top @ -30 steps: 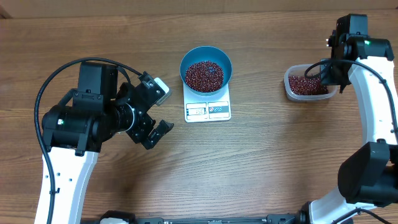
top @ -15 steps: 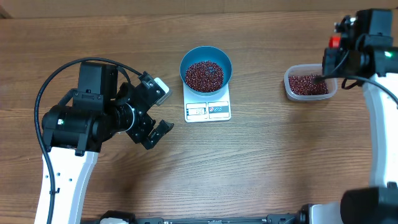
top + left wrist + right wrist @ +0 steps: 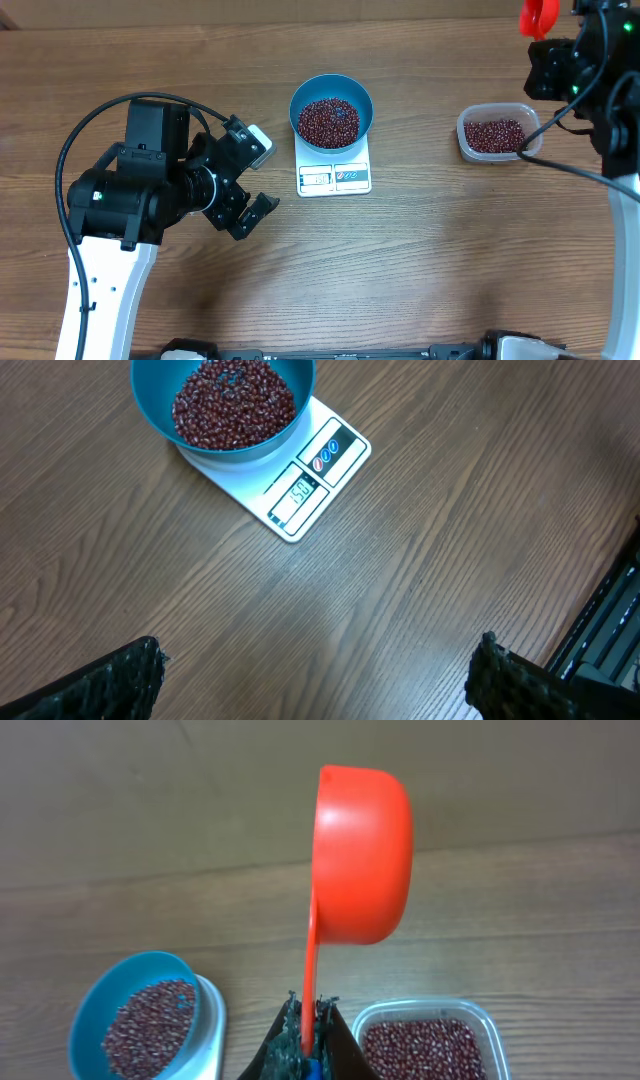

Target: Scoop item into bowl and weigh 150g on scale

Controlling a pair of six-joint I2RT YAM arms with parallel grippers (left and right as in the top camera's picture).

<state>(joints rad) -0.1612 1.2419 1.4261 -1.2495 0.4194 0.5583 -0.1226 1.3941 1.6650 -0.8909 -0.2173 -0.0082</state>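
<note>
The blue bowl [image 3: 305, 98] sits on the white scale [image 3: 334, 177] at mid-table, holding a heap of red-brown beans [image 3: 328, 120]. My left gripper [image 3: 262, 178] hovers to the scale's left, open and empty. In the left wrist view its wide-apart fingertips [image 3: 135, 675] frame bare wood, with bowl [image 3: 160, 422] and scale [image 3: 310, 480] ahead. My right gripper [image 3: 310, 1020] is shut on the handle of an orange-red scoop [image 3: 362, 860], raised high near the far right edge [image 3: 540, 15]. The scoop's inside is hidden.
A clear plastic tub [image 3: 466, 140] of beans [image 3: 425, 1048] stands right of the scale, below the raised scoop. A black cable [image 3: 90, 125] loops over the left arm. A pale wall runs along the table's far edge [image 3: 200, 790].
My right arm has lifted the scoop out of the clear tub and carried it up toward the far edge. The left arm, bowl and scale have not moved.
</note>
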